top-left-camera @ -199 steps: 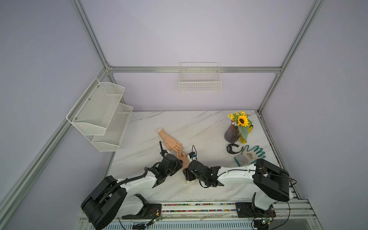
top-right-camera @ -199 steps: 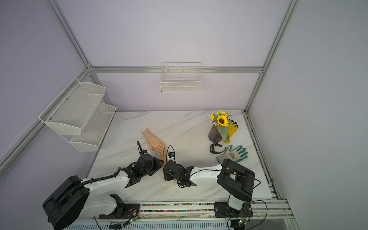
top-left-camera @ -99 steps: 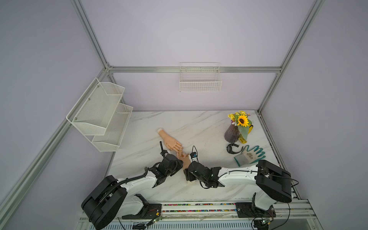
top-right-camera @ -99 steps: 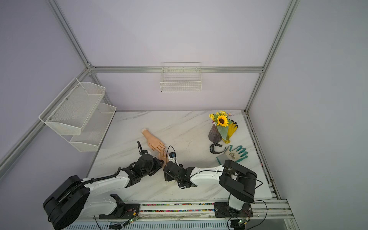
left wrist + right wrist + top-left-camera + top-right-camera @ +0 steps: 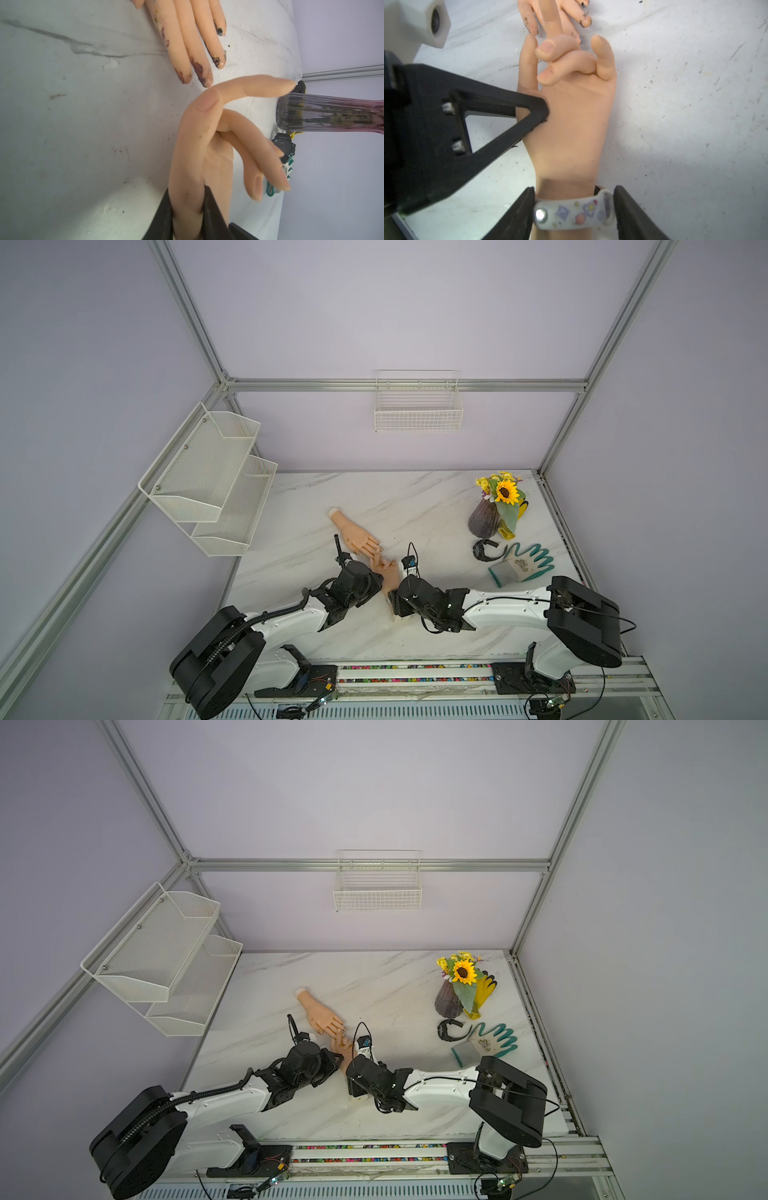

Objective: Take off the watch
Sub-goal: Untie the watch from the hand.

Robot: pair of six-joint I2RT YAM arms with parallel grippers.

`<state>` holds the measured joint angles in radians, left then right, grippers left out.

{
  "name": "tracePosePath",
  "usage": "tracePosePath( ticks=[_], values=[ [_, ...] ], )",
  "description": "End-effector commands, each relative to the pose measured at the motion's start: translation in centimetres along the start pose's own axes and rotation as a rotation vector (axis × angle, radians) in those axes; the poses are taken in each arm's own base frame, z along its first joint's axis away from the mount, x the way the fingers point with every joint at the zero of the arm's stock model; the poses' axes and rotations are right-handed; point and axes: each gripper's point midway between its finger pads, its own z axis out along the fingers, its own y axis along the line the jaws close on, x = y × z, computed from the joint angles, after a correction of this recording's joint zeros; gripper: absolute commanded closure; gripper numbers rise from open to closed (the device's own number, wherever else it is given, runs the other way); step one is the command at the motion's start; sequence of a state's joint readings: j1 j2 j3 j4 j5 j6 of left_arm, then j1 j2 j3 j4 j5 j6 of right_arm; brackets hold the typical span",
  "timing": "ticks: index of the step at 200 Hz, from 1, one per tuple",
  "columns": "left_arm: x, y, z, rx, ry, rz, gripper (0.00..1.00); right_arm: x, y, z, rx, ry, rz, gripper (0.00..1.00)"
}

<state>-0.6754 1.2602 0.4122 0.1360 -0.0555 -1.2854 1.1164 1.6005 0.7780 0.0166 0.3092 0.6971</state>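
Hardly any displacement is registered against the earlier frames: in both top views the two arms are found converged on the same mannequin hand [image 5: 386, 572], as before. The mannequin hand is laid on the marble table [image 5: 415, 506] with its long axis running from the wrist, nearest the robot's base, out to the fingertips. These almost meet a second, stained hand [image 5: 357, 537].

The watch [image 5: 571, 214], white-strapped and printed with planets and stars, is worn at the wrist end of the mannequin hand, its strap wrapped crosswise to that axis. The right gripper [image 5: 574, 190] is placed at this same wrist end. Its jaws are set against the two sides of the strap, so that the watch is clasped between them; firm pressure cannot be confirmed. The left gripper [image 5: 186, 199] is placed farther along the mannequin hand, at the palm's edge, where it is closed narrowly on the hand as an anchor.

The right arm is therefore judged the nearer to the watch. Removal is judged to turn either on the strap's metal stud [image 5: 540, 215], seen just beside one right jaw, or on a pull along the axis away from the fingers. A black watch [image 5: 483, 549], lying well apart from the mannequin hand on the right arm's side, is not engaged.
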Motion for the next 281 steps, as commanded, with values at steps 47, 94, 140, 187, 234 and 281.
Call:
tracePosePath(
  ticks=[47, 94, 140, 187, 234, 281],
  values=[
    [-0.9, -0.3, -0.1, -0.012, -0.036, 0.041, 1.0, -0.2, -2.5, -0.5, 0.096, -0.019, -0.005, 0.77],
    [-0.8, -0.2, 0.1, -0.016, -0.031, 0.039, 1.0, -0.1, -2.6, -0.3, 0.1, -0.013, -0.008, 0.77],
    [-0.8, 0.1, 0.0, -0.027, -0.036, 0.04, 1.0, -1.5, -3.3, -1.0, 0.148, -0.048, -0.019, 0.41],
    [-1.2, 1.3, -0.4, -0.08, -0.049, 0.049, 1.0, -1.4, -3.6, -0.6, 0.187, -0.026, -0.054, 0.75],
    [-1.3, 1.9, -0.4, -0.101, -0.04, 0.053, 1.0, -0.8, -3.4, -0.3, 0.176, -0.003, -0.063, 0.87],
    [-1.5, 2.2, -0.6, -0.11, -0.044, 0.05, 1.0, -0.7, -3.3, -0.1, 0.168, 0.002, -0.062, 0.95]
  ],
)
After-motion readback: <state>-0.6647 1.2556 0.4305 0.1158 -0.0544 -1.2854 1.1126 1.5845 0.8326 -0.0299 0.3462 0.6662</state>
